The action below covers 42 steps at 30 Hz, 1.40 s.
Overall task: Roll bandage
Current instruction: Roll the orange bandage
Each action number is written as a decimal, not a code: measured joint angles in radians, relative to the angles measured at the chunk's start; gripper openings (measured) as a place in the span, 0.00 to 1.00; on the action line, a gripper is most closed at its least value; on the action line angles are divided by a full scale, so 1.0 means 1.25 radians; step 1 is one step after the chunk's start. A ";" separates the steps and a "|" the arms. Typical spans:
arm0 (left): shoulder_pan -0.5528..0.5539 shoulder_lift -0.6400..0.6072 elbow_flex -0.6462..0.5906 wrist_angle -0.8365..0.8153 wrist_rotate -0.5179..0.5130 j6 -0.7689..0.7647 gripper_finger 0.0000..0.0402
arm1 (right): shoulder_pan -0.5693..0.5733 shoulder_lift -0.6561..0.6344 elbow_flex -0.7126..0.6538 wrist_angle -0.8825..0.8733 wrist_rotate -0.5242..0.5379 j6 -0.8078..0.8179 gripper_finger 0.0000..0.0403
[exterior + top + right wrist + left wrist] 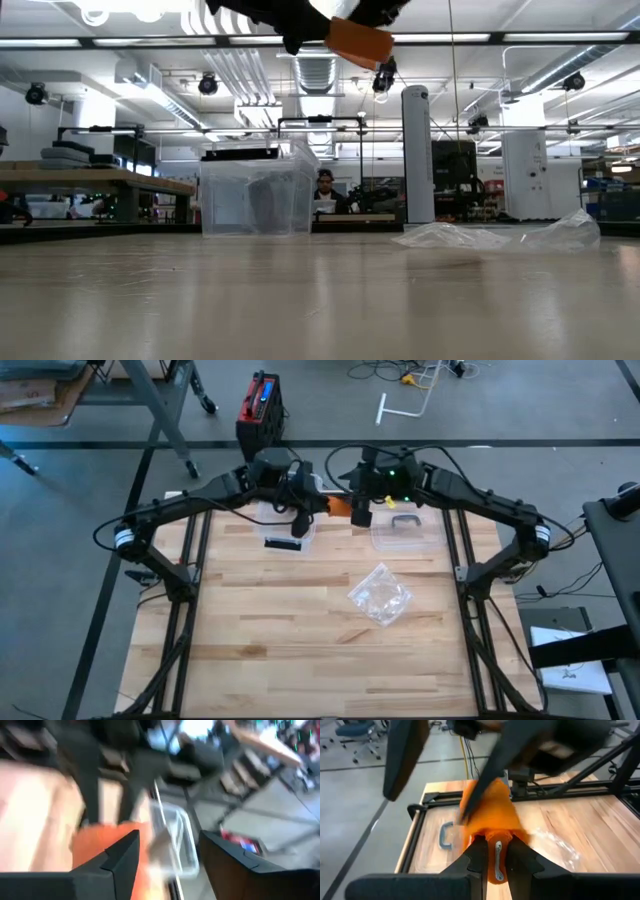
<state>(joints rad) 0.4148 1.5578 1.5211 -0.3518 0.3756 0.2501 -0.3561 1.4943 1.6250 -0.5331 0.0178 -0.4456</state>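
An orange bandage (pixel 490 815) hangs high above the table's far middle, and also shows in the low view (pixel 358 42). My left gripper (pixel 496 842) is shut on it, and a small metal clip (pixel 498 862) lies on the cloth between its fingers. My right gripper (pixel 167 840) stands open opposite it. One of its fingers (pixel 485 775) crosses in front of the bandage and the other finger (pixel 402 755) stands off to the side. In the high view both grippers meet over the bandage (pixel 338 506). My left gripper pinches the bandage's near end (pixel 492 837) between its two fingers, which slant a little downward. The bandage reaches out past the fingertips, lifted clear of the table. My right gripper has one finger (pixel 120 852) beside the orange cloth; I cannot tell whether it touches.
A clear plastic box (pixel 290 528) stands on the table under my left gripper, and its lid (pixel 405 532) lies to the right. A crumpled clear bag (pixel 380 595) lies at the table's middle. The near half of the wooden table (pixel 300 660) is bare.
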 joint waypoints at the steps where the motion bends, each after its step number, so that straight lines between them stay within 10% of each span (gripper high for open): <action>1: -0.001 -0.001 0.000 -0.007 0.000 0.001 0.09 | -0.004 0.002 0.004 -0.024 0.021 0.000 0.48; 9: -0.006 -0.004 0.000 -0.030 0.024 0.010 0.09 | -0.029 -0.024 0.034 -0.096 0.034 -0.003 0.45; 16: -0.006 -0.004 0.000 -0.032 0.025 0.001 0.09 | -0.026 -0.039 0.042 -0.003 -0.277 0.050 0.44; 32: -0.024 -0.015 0.001 -0.055 0.030 -0.005 0.09 | -0.042 0.041 0.017 -0.079 -0.054 0.051 0.22; 42: -0.026 -0.018 0.001 -0.062 0.029 -0.001 0.09 | -0.050 -0.047 0.015 -0.097 -0.171 0.012 0.14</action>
<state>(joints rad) 0.3820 1.5356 1.5219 -0.4294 0.4114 0.2485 -0.4183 1.4362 1.6444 -0.6541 -0.1957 -0.4309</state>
